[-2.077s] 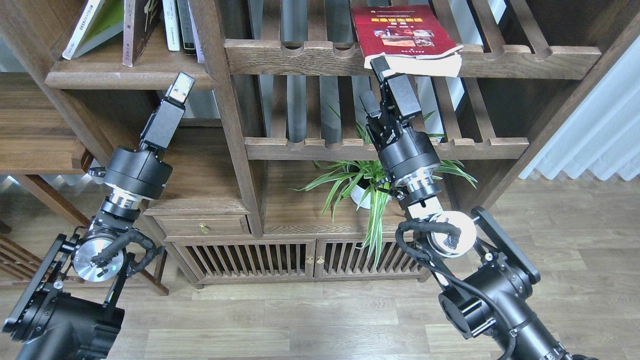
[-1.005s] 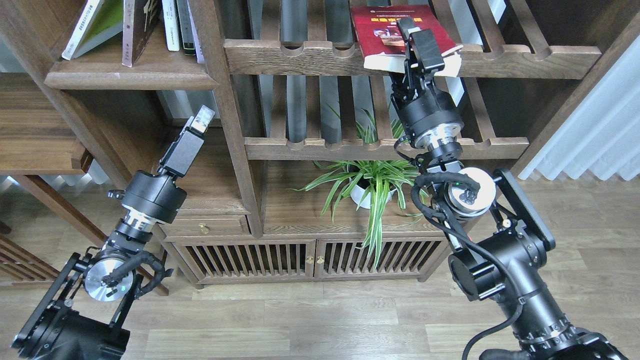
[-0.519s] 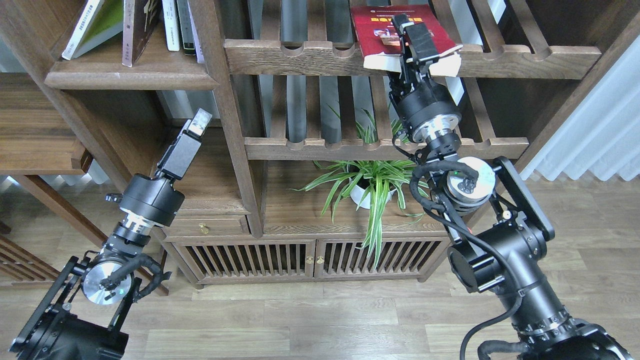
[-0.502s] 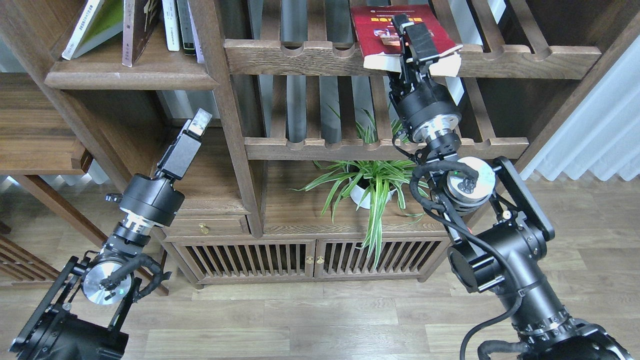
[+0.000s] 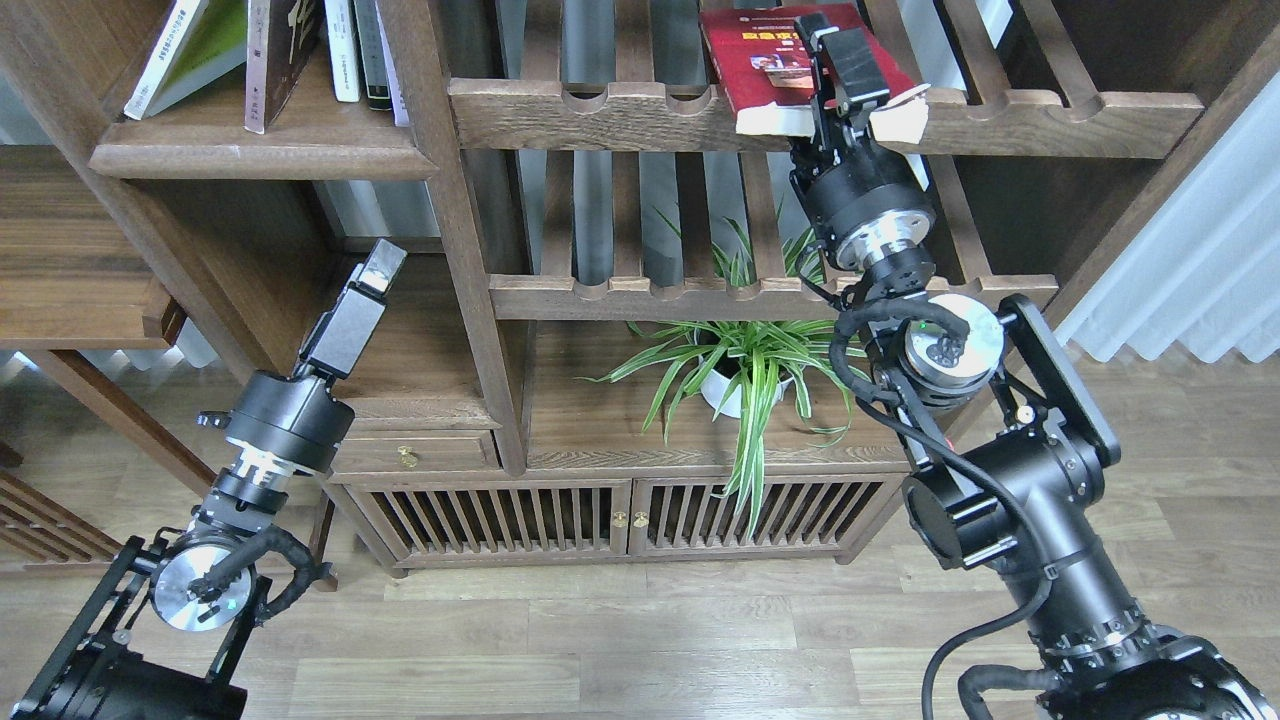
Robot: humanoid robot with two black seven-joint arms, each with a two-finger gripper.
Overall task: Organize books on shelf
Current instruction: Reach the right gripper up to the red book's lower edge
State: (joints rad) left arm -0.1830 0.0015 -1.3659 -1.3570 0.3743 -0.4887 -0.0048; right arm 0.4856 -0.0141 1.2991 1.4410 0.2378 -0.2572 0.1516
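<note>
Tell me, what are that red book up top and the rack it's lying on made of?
The red book looks like a paperback: a glossy card cover over pale paper pages, whose front edge sags softly. The slatted rack under it appears to be solid dark-stained wood with a matte finish; grain lines show along its notched front rail.

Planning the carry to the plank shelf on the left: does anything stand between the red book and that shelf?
Yes. The bookcase's upright post stands between the red book, gripped by the right gripper on the slatted rack, and the shelf.
</note>
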